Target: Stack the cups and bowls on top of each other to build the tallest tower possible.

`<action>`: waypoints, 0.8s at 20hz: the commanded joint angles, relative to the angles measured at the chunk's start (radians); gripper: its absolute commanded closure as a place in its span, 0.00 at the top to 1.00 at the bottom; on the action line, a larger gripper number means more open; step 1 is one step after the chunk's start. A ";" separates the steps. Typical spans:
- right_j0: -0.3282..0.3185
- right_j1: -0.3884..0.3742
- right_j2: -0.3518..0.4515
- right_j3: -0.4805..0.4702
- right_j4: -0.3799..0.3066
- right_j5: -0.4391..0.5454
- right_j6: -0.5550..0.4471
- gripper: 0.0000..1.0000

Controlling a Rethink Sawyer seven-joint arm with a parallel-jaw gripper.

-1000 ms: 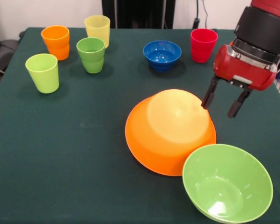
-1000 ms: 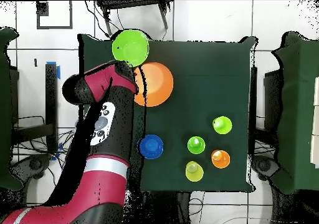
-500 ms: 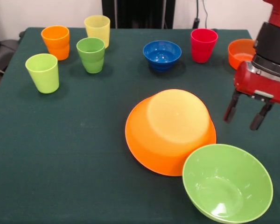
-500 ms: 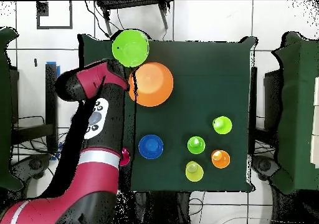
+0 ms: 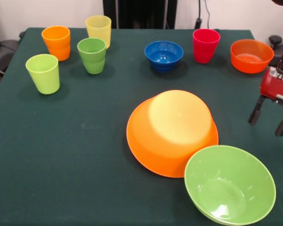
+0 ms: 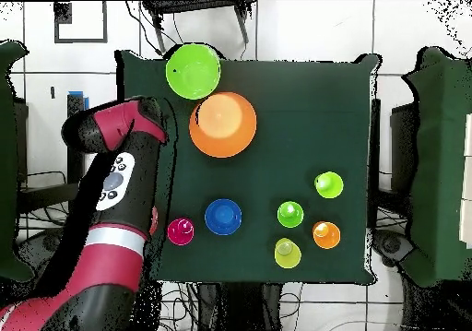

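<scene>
The gripper (image 5: 270, 122) hangs empty at the table's edge — fingers spread wide — beside the upturned orange bowl (image 5: 172, 132) and green bowl (image 5: 229, 183).

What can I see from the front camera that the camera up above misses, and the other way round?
Only the front view shows the small red-orange bowl; from above the arm covers that spot. It also shows the gripper, open and empty, and that the big orange bowl lies upside down.

Only the overhead view shows much of the red arm and the floor around the table.

Both show the light green bowl touching the orange one, the blue bowl, the red-pink cup and four more cups.
</scene>
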 commanded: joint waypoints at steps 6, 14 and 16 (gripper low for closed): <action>0.011 0.107 -0.142 0.087 0.184 -0.123 0.613 1.00; -0.040 0.145 -0.177 -0.171 0.211 -0.008 0.585 1.00; -0.051 0.130 -0.165 -0.205 0.215 0.032 0.553 1.00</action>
